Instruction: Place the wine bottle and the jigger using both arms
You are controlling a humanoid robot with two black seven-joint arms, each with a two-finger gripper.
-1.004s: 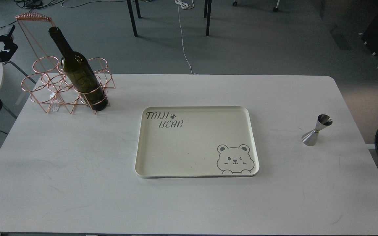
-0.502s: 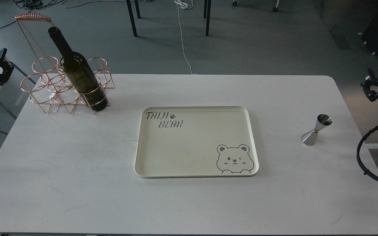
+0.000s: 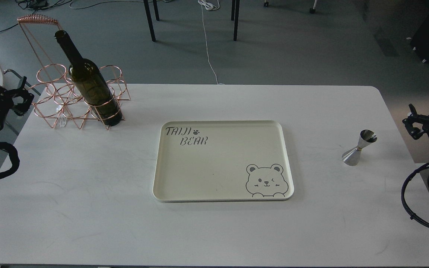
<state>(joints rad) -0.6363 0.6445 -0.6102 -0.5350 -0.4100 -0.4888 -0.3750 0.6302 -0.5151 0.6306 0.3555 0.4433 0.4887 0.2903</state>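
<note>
The wine bottle [image 3: 89, 83] is seen standing in a copper wire rack [image 3: 71, 97] left of and beyond the cream tray [image 3: 214, 178]; the jigger [image 3: 359, 147] stands upright on the tabletop [image 3: 88, 208] well right of the tray. The left end effector [image 3: 20, 100] and right end effector [image 3: 412, 121] are held empty at the tabletop's edges; both are spread open.

You can read one piece of lettering: "TAIJI BEAR" in dark grey script, with a small paw print after the first word, printed in the far left corner of the cream tray [image 3: 222, 124]. A winking cartoon bear [image 3: 265, 181] is drawn in its near right corner. The wine bottle [image 3: 89, 83] carries no label.
</note>
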